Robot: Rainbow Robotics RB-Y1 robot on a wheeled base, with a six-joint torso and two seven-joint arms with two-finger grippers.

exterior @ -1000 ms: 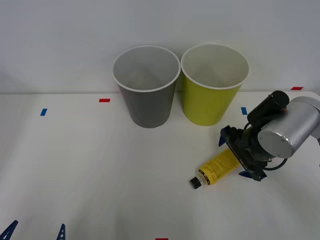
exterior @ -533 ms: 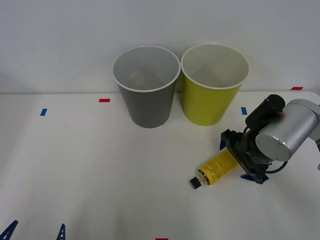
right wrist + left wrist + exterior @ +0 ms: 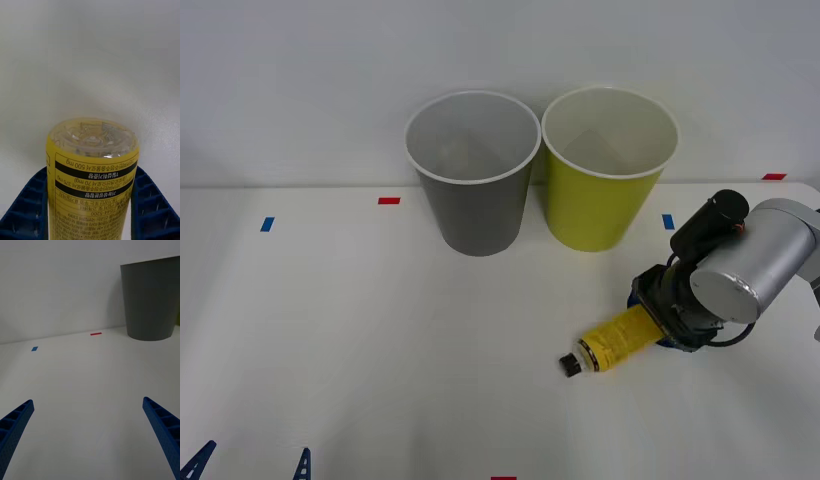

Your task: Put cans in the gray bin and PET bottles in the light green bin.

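The PET bottle (image 3: 612,342) lies on its side on the white table, its black cap pointing toward the front left. My right gripper (image 3: 658,320) is shut on its base end. In the right wrist view the yellow-labelled PET bottle (image 3: 92,168) sits between the blue fingers (image 3: 28,202), which press on both sides. The gray bin (image 3: 473,190) and the light green bin (image 3: 600,200) stand side by side at the back, just beyond the bottle. My left gripper (image 3: 250,465) waits open at the front left, with the gray bin (image 3: 150,303) far ahead of it. Cans are out of view.
Small red and blue tape marks (image 3: 388,200) dot the table (image 3: 380,330). A wall rises right behind the bins.
The right gripper's fingers have closed in on the bottle's base from a wider spread. The bottle has hardly moved. The left arm is still.
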